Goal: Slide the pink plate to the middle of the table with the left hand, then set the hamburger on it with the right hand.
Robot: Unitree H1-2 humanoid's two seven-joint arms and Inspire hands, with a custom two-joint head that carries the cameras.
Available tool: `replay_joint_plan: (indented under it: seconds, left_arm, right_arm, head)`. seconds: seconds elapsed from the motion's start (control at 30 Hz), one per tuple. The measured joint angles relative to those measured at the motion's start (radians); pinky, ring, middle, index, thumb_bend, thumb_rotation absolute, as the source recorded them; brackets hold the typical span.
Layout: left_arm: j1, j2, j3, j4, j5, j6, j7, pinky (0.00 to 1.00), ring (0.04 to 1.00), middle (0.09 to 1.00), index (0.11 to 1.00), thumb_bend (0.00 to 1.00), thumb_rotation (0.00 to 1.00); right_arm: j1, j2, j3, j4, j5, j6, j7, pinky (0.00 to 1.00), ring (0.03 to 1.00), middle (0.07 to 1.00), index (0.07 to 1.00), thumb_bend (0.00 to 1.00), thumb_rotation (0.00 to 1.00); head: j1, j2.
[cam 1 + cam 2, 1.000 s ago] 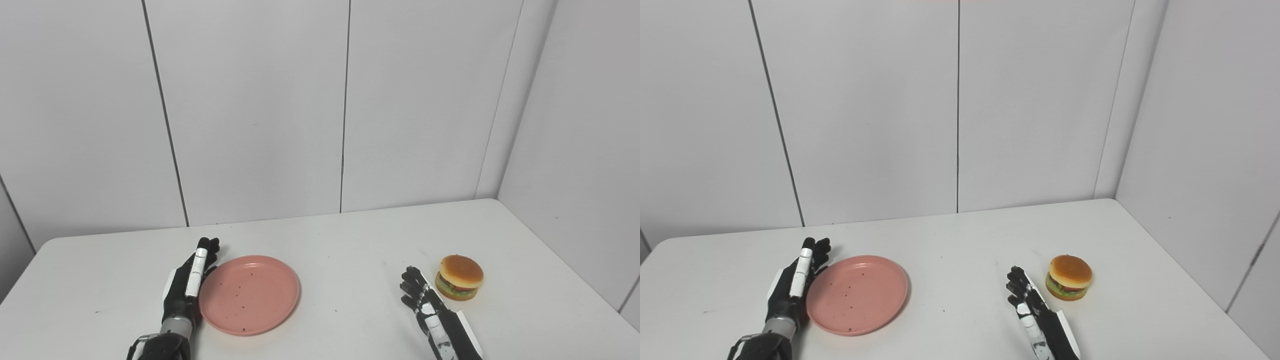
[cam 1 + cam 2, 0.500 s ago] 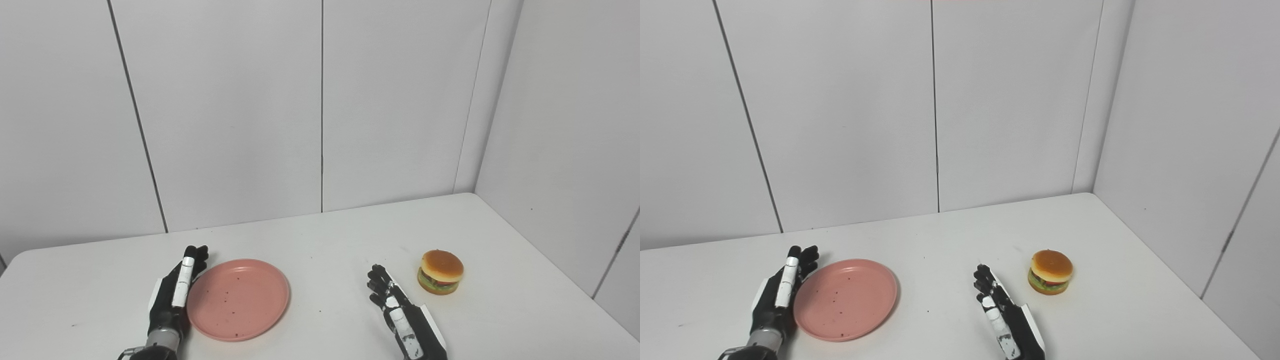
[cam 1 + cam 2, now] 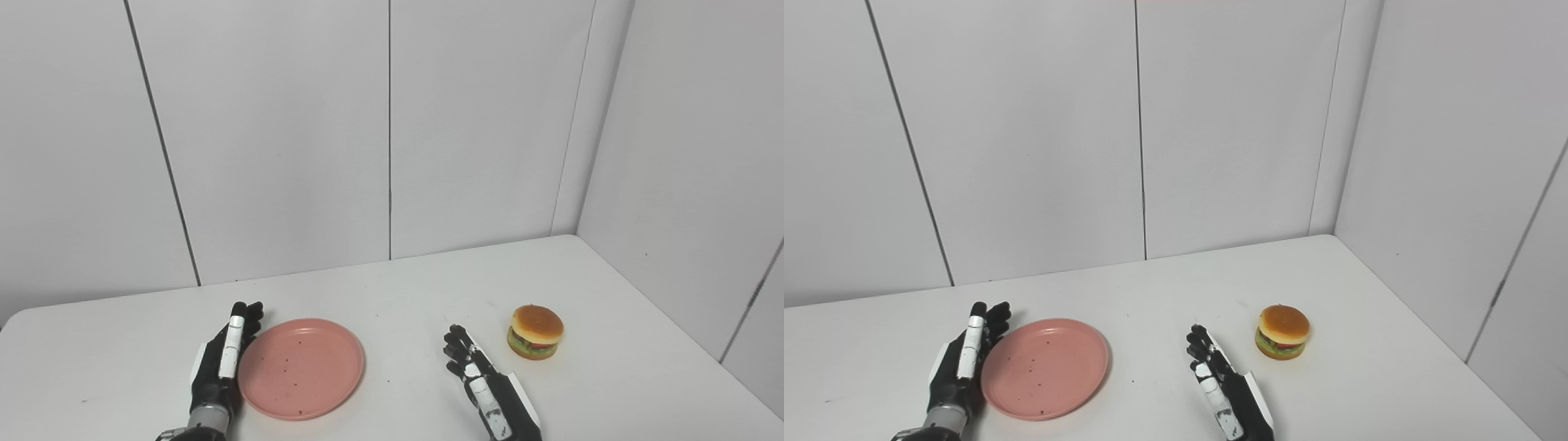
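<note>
While both arms reach in from the bottom edge, the left hand (image 3: 222,361) lies on edge at the left rim of the pink plate (image 3: 301,366), its fingers (image 3: 233,327) straight and released, laid along the plate's curve and touching or all but touching the rim; they grasp nothing. That plate sits flat on the white desk (image 3: 392,294), left of the desk's middle, and dark specks are scattered over its face. Right of the plate comes a stretch of bare desk, and then the right hand (image 3: 1220,380), also set on edge with its fingers (image 3: 1199,343) extended and slightly spread, unclenched and holding nothing. Its back faces toward the hamburger (image 3: 1283,331), but the hand stands apart from it, with a clear gap of desk between them. Farther right, the hamburger rests upright on the desk with its tan bun on top and green and red layers showing under it, well apart from the plate and nearer the desk's right edge. Behind the desk rise plain white wall panels (image 3: 275,135) with dark vertical seams, meeting in a corner at the right.
</note>
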Motion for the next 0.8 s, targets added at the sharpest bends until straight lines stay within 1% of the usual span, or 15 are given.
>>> replay_joint_plan:
  seconds: [0.07, 0.13, 0.23, 0.3, 0.33, 0.37, 0.43, 0.5, 0.53, 0.57, 0.63, 0.67, 0.73, 0.8]
  left_arm:
    - [-0.003, 0.000, 0.000, 0.010, 0.000, -0.001, 0.000, 0.95, 0.924, 0.879, 0.763, 0.89, 0.93]
    - [-0.006, -0.001, -0.001, 0.016, 0.000, -0.004, -0.001, 0.95, 0.923, 0.876, 0.767, 0.88, 0.93]
    - [-0.012, 0.000, 0.000, 0.027, -0.001, -0.010, -0.003, 0.95, 0.922, 0.875, 0.768, 0.88, 0.93]
    - [-0.017, 0.000, 0.000, 0.030, -0.001, -0.009, -0.008, 0.95, 0.922, 0.874, 0.767, 0.87, 0.93]
    - [-0.020, 0.000, 0.000, 0.032, -0.001, -0.009, -0.009, 0.95, 0.921, 0.875, 0.768, 0.87, 0.93]
    - [-0.021, 0.000, 0.000, 0.033, -0.001, -0.010, -0.010, 0.95, 0.920, 0.875, 0.767, 0.87, 0.93]
    - [-0.023, 0.002, 0.002, 0.035, -0.001, -0.011, -0.011, 0.95, 0.920, 0.874, 0.765, 0.87, 0.92]
    - [-0.027, 0.006, 0.004, 0.042, -0.001, -0.013, -0.011, 0.95, 0.921, 0.874, 0.764, 0.88, 0.92]
    - [-0.030, 0.007, 0.004, 0.045, -0.001, -0.013, -0.010, 0.94, 0.918, 0.871, 0.760, 0.88, 0.92]
    - [-0.032, 0.007, 0.004, 0.049, -0.001, -0.013, -0.010, 0.94, 0.918, 0.870, 0.760, 0.88, 0.92]
    - [-0.034, 0.006, 0.003, 0.053, -0.001, -0.016, -0.011, 0.94, 0.919, 0.870, 0.759, 0.88, 0.92]
    - [-0.036, 0.007, 0.003, 0.055, -0.001, -0.018, -0.012, 0.94, 0.923, 0.872, 0.761, 0.87, 0.92]
    - [-0.038, 0.007, 0.003, 0.058, -0.001, -0.020, -0.013, 0.95, 0.927, 0.876, 0.765, 0.86, 0.92]
    - [-0.038, 0.009, 0.003, 0.058, -0.001, -0.020, -0.014, 0.94, 0.927, 0.879, 0.765, 0.86, 0.92]
  right_arm:
    - [0.002, -0.001, 0.004, 0.001, -0.033, -0.032, -0.007, 0.89, 0.910, 0.903, 0.911, 0.78, 0.92]
    - [0.006, -0.002, 0.006, -0.004, -0.077, -0.056, -0.031, 0.86, 0.890, 0.883, 0.894, 0.77, 0.90]
    - [0.012, -0.008, 0.012, -0.022, -0.147, -0.076, -0.055, 0.85, 0.881, 0.880, 0.885, 0.78, 0.88]
    - [0.015, -0.017, 0.013, -0.035, -0.217, -0.076, -0.077, 0.83, 0.876, 0.884, 0.885, 0.78, 0.93]
    - [0.014, -0.022, 0.014, -0.043, -0.281, -0.076, -0.096, 0.80, 0.862, 0.879, 0.884, 0.74, 0.95]
    - [0.011, -0.030, 0.015, -0.052, -0.336, -0.076, -0.111, 0.79, 0.857, 0.879, 0.886, 0.73, 0.95]
    - [-0.007, -0.058, 0.015, -0.086, -0.447, -0.075, -0.138, 0.79, 0.853, 0.882, 0.889, 0.73, 0.93]
    - [-0.045, -0.086, 0.006, -0.124, -0.521, -0.065, -0.151, 0.76, 0.844, 0.888, 0.889, 0.74, 0.93]
    - [-0.067, -0.099, 0.003, -0.143, -0.561, -0.053, -0.154, 0.66, 0.802, 0.884, 0.884, 0.73, 0.93]
    - [-0.095, -0.113, 0.002, -0.161, -0.624, -0.043, -0.166, 0.65, 0.798, 0.883, 0.884, 0.73, 0.93]
    - [-0.132, -0.141, 0.008, -0.173, -0.723, -0.042, -0.194, 0.61, 0.766, 0.857, 0.873, 0.72, 0.86]
    - [-0.148, -0.160, 0.015, -0.171, -0.779, -0.042, -0.205, 0.62, 0.770, 0.850, 0.874, 0.73, 0.83]
    - [-0.171, -0.203, 0.025, -0.165, -0.865, -0.042, -0.228, 0.65, 0.778, 0.840, 0.875, 0.75, 0.84]
    - [-0.190, -0.237, 0.026, -0.156, -0.927, -0.041, -0.242, 0.69, 0.777, 0.824, 0.864, 0.76, 0.84]
  head:
    - [0.006, -0.005]
    - [0.008, -0.008]
    - [0.008, -0.009]
    - [0.006, -0.009]
    - [0.006, -0.011]
    - [0.008, -0.012]
    - [0.008, -0.012]
    - [0.011, -0.015]
    - [0.012, -0.017]
    - [0.012, -0.017]
    - [0.014, -0.017]
    - [0.012, -0.015]
    - [0.011, -0.015]
    - [0.011, -0.018]
